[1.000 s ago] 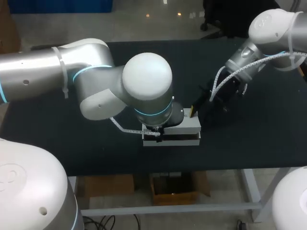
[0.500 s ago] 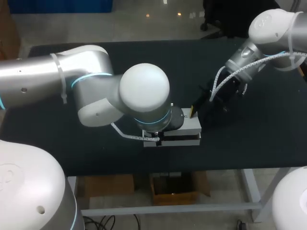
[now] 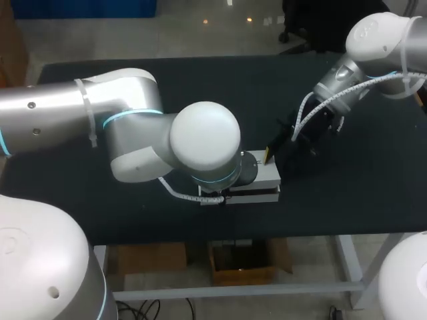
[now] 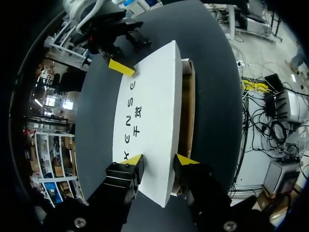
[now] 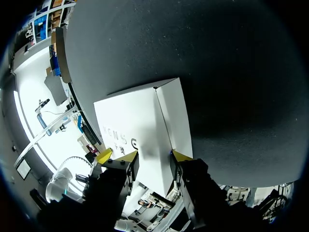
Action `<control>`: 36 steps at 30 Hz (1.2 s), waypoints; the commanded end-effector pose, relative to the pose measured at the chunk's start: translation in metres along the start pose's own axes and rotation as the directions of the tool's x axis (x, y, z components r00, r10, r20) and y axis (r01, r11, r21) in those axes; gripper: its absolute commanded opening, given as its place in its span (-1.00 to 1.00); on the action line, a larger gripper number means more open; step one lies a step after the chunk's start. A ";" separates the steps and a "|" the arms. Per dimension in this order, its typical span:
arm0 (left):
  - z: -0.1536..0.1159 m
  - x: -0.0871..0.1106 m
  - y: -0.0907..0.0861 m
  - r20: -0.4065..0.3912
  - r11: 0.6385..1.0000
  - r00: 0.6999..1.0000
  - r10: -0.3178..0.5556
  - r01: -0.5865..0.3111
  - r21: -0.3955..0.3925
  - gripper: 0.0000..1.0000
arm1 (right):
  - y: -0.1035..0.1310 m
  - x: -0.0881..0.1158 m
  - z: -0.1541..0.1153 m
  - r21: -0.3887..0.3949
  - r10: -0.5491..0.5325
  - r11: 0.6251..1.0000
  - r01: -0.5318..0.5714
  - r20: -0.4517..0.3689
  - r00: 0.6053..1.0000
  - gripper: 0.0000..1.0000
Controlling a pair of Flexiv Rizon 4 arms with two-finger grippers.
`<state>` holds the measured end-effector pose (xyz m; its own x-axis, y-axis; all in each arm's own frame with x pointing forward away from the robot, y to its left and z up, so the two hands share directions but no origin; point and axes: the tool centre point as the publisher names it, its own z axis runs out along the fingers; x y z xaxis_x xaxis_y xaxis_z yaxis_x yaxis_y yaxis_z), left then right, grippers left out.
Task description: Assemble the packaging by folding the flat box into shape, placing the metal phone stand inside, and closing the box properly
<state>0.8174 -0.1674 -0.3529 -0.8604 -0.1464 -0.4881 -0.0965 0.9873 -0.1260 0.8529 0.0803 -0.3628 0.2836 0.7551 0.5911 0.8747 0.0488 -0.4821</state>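
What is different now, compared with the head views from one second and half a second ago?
The left arm moved its wrist toward the near edge of the table, so it now hides more of the white box. No grasp or release can be seen. The white box and the right gripper, at the box's far right corner, kept their places.
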 end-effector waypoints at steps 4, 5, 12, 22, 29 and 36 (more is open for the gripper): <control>0.003 0.005 -0.004 0.025 1.000 1.000 -0.001 0.001 -0.018 -0.18 | 0.001 0.000 -0.001 0.005 -0.001 1.000 0.001 0.000 1.000 -0.21; 0.003 0.006 -0.004 0.029 1.000 1.000 0.000 0.001 -0.021 -0.18 | 0.001 0.000 -0.001 0.005 -0.001 1.000 0.001 0.000 1.000 -0.21; 0.006 0.009 -0.003 0.038 1.000 0.999 0.002 -0.001 -0.021 -0.16 | 0.001 0.000 -0.001 0.005 -0.001 1.000 0.001 0.000 1.000 -0.20; 0.008 0.012 -0.002 0.050 1.000 0.999 0.000 0.001 -0.017 -0.16 | 0.001 0.000 -0.001 0.005 -0.001 1.000 0.001 0.000 1.000 -0.20; 0.010 0.012 -0.002 0.052 1.000 0.999 0.004 -0.003 -0.018 -0.15 | 0.001 0.000 -0.001 0.005 -0.001 1.000 0.001 0.000 1.000 -0.19; 0.010 0.013 -0.002 0.051 1.000 0.999 0.000 0.000 -0.016 -0.12 | 0.000 -0.001 -0.001 0.002 -0.002 1.000 0.002 0.000 1.000 -0.19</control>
<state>0.8121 -0.1698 -0.3660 -0.8376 -0.1467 -0.5262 -0.1002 0.9882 -0.1160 0.8529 0.0802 -0.3627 0.2825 0.7552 0.5915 0.8751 0.0497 -0.4814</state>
